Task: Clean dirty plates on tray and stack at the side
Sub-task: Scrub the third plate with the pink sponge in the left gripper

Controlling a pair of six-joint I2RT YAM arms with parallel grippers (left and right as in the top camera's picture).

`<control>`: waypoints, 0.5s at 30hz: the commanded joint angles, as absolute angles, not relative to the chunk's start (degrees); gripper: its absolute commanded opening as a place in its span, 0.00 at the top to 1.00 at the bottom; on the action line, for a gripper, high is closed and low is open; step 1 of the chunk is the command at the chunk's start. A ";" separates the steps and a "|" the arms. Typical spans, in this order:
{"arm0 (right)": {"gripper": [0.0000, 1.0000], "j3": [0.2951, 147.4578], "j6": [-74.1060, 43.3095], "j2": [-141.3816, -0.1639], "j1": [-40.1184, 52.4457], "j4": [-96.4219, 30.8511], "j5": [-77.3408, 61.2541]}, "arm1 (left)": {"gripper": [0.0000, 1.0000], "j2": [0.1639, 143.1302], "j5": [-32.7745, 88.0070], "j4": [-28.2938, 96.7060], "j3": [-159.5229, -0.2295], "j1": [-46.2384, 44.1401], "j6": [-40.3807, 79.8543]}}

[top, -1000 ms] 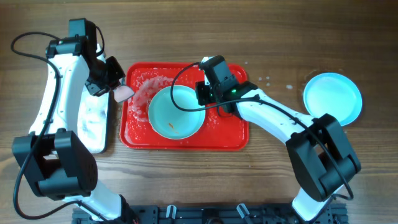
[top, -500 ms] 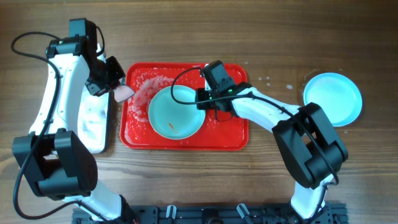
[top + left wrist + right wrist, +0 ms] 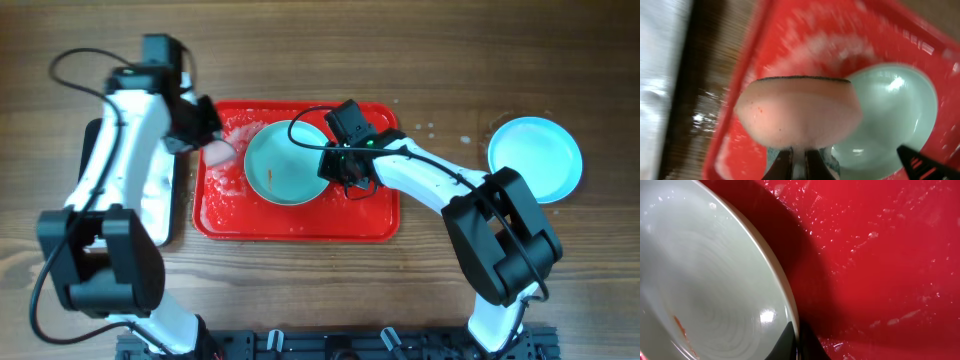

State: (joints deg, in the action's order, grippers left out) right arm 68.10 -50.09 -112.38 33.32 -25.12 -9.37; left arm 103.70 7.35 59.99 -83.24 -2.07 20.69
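Note:
A pale turquoise plate (image 3: pixel 283 163) with brownish specks sits tilted over the red tray (image 3: pixel 300 225). My right gripper (image 3: pixel 335 170) is shut on the plate's right rim. In the right wrist view the fingers pinch the rim (image 3: pixel 797 342) of the plate (image 3: pixel 705 280) above the wet tray (image 3: pixel 880 255). My left gripper (image 3: pixel 205 135) is shut on a pink sponge (image 3: pixel 221 150), just left of the plate. In the left wrist view the sponge (image 3: pixel 800 112) hides part of the plate (image 3: pixel 895 115). Another plate (image 3: pixel 534 158) lies on the table at the right.
A silver pan (image 3: pixel 152 205) lies left of the tray, partly under my left arm. Foam and water cover the tray's left part (image 3: pixel 225 190). Water drops dot the wood (image 3: pixel 430 128) between the tray and the right plate.
My right gripper has shut on the plate's rim and tipped the plate up toward the tray's back. My left arm has swung right, bringing the sponge over the tray beside the plate.

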 commanded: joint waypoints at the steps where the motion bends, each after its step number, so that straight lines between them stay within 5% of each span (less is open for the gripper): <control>1: 0.96 67.48 -50.98 -113.03 33.26 -26.20 -6.00 | 0.96 104.20 8.05 54.35 -77.69 -9.43 21.26; 8: 0.96 67.48 -49.87 -113.03 33.26 -25.91 -6.04 | 0.96 104.27 3.09 45.76 -71.33 -19.33 19.49; 15: 0.96 67.48 -49.50 -113.03 33.26 -25.76 -6.31 | 0.96 104.27 -8.19 38.09 -62.63 -19.99 19.55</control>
State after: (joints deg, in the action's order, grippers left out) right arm 68.10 -50.00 -112.38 33.32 -25.08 -9.21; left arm 104.09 -2.70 40.45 -65.30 -20.05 20.23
